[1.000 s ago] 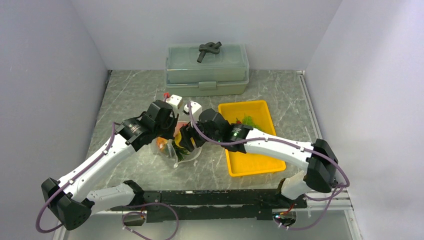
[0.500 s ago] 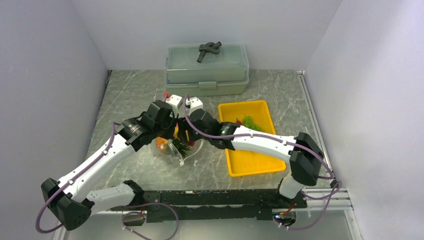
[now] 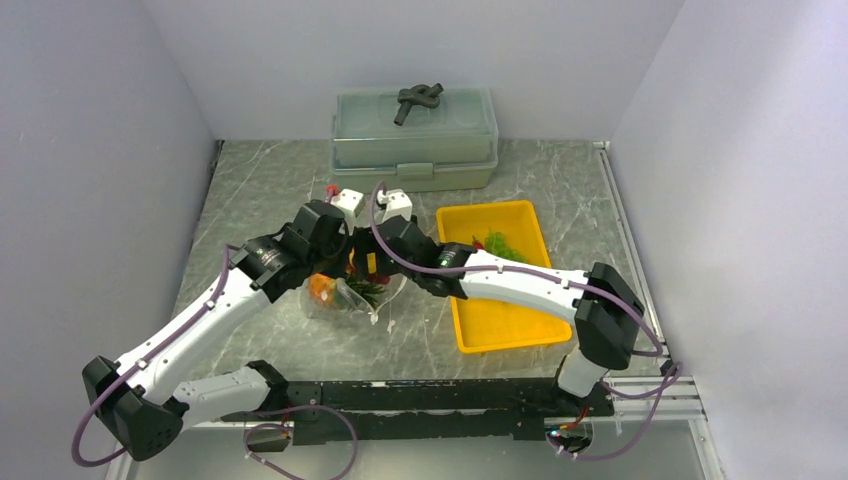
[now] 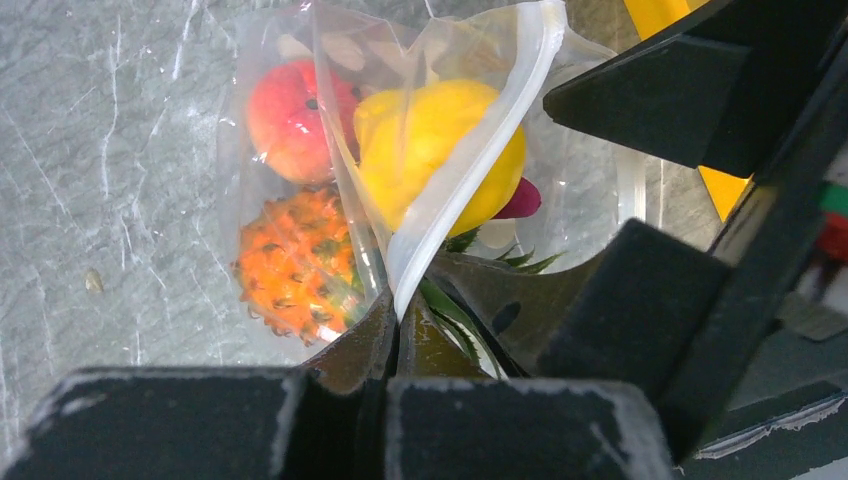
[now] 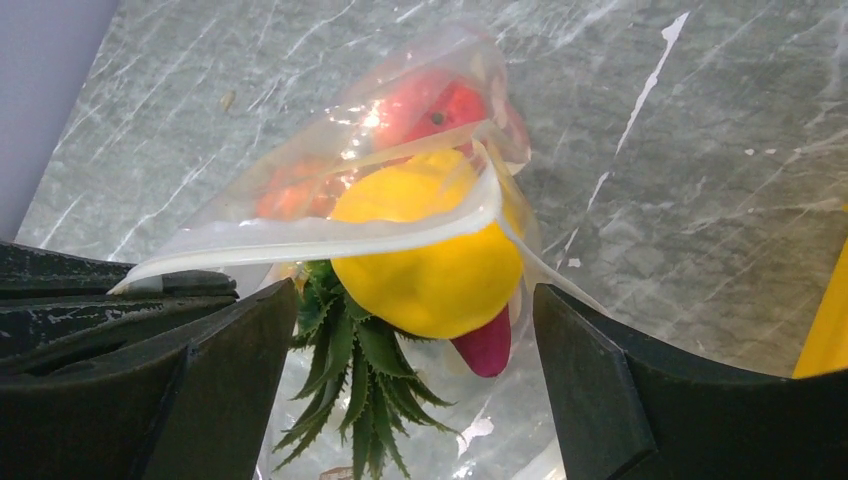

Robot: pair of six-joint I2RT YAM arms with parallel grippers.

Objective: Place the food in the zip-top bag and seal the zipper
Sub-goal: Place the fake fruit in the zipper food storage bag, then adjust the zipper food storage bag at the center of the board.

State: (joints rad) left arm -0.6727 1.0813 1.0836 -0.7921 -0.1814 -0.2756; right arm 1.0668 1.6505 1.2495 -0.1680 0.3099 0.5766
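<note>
- Zip-top bag [image 3: 340, 298], clear crinkly plastic, lies on grey marbled table [image 3: 270, 190], left of yellow rectangular tray [image 3: 500, 325].
- Left gripper [image 4: 395, 325] pinches its whitish zipper strip [image 4: 470, 170].
- Right gripper [image 5: 415, 300]: jaws spread wide, flanking yellow lemon [image 5: 430, 265] at the mouth.

Reaches inward with both arms, wrists nearly meeting above the tabletop. Pinches the mouth edge of the zip-top bag [image 4: 330, 60] in the closed left end effector [image 4: 395, 325]. Holds the right end effector [image 5: 415, 345] spread wide, gripping nothing.
</note>
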